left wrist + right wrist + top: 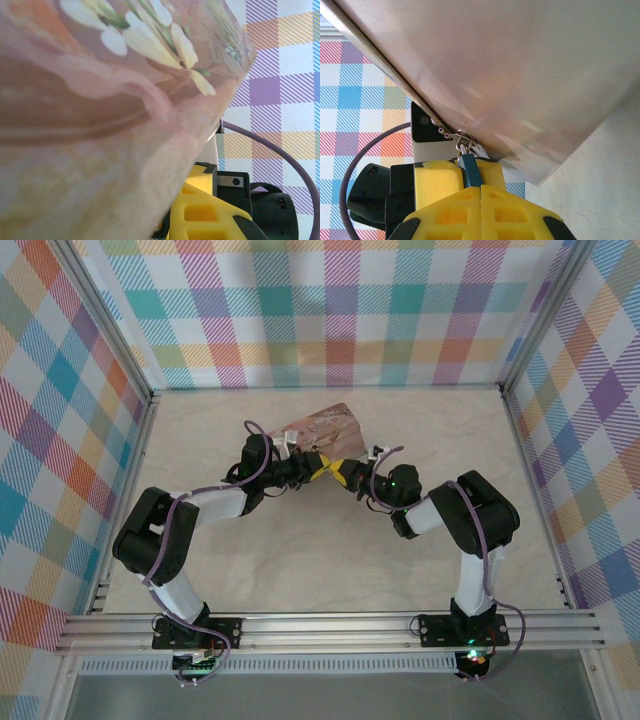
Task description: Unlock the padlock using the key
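Bench: a pale marbled bench (300, 570) inside plaid walls (320, 310). Both arms reach to its middle, toward the far side, and their tips meet there.
Pink tin: the pink tin (322, 426), painted with white flowers, sits tilted just behind the meeting tips. In the right wrist view its plain smooth face slants overhead, and its edge runs down to the right above the bench.
Right claw: the right claw (341, 477) comes in from the right. Its yellow fingers are pressed together, pinching the key.
Padlock: the padlock's body is a thin, dark blue-grey block. It sits between the left claw's fingers, just under the tin's edge.
Shackle: the padlock's metal shackle (462, 135) sits at its top end, against the tin's edge. A short bead chain (443, 129) runs left from it along that edge.
Left claw: the left claw (318, 468) comes in from the left, close against the tin's near edge. The tin lies so close to its wrist camera that I cannot see there how the fingers hold the padlock.
Cable: a purple cable (350, 170) loops beside the black housing at the left of the right wrist view.
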Tool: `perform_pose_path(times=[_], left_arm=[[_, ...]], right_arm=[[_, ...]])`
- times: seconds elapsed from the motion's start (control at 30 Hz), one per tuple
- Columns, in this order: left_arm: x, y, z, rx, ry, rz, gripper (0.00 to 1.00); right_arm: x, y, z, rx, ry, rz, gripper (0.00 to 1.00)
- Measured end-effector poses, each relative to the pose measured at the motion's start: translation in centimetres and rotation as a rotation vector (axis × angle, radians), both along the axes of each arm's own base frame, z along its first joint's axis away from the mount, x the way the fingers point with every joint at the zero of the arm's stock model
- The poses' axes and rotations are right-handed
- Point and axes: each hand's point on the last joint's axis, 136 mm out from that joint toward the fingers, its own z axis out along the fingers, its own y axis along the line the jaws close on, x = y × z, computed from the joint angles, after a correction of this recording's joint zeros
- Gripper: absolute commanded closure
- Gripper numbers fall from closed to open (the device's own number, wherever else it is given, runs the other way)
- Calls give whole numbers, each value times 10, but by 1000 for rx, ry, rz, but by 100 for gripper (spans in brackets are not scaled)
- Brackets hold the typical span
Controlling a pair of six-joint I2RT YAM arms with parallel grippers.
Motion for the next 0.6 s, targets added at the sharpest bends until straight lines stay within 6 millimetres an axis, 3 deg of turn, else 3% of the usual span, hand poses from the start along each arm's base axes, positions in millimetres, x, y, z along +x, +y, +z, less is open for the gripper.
perform_pose_path(times=[0.27, 0.47, 0.6], left_arm=[[-4, 1, -13, 68, -4, -21, 100], [-27, -6, -37, 154, 43, -102, 100], [-41, -14, -39, 153, 46, -168, 100]], right_arm=[[-5, 0, -14, -20, 35, -8, 80], [-25, -15, -50, -85, 106, -25, 75], [-39, -32, -77, -150, 164, -60, 74]])
